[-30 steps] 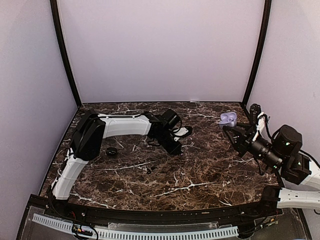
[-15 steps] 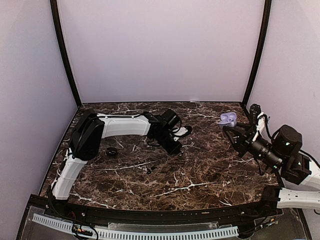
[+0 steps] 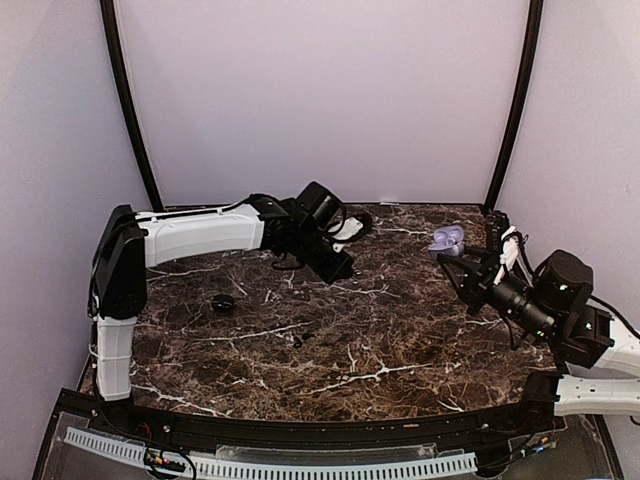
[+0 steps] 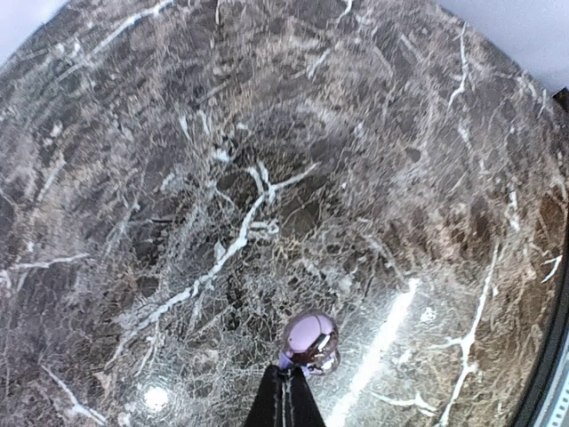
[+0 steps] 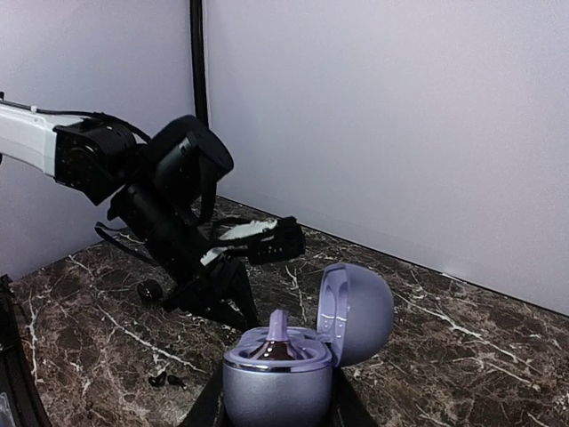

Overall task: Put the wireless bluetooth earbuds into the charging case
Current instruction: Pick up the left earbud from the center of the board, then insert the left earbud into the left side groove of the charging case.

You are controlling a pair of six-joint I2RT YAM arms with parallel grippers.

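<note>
Above the marble table (image 3: 400,350), the left gripper (image 4: 286,378) is pinched together on a pale purple earbud (image 4: 309,341), held clear of the surface. Well off to the right, the right gripper (image 5: 277,411) is clamped around the charging case (image 5: 276,378), its lid (image 5: 360,311) tipped open and another bud (image 5: 277,331) apparently seated inside. The step in hand looks like the carry to the case. Next comes bringing the earbud over whichever socket is free, turning it to match, and lowering it gently before letting go
</note>
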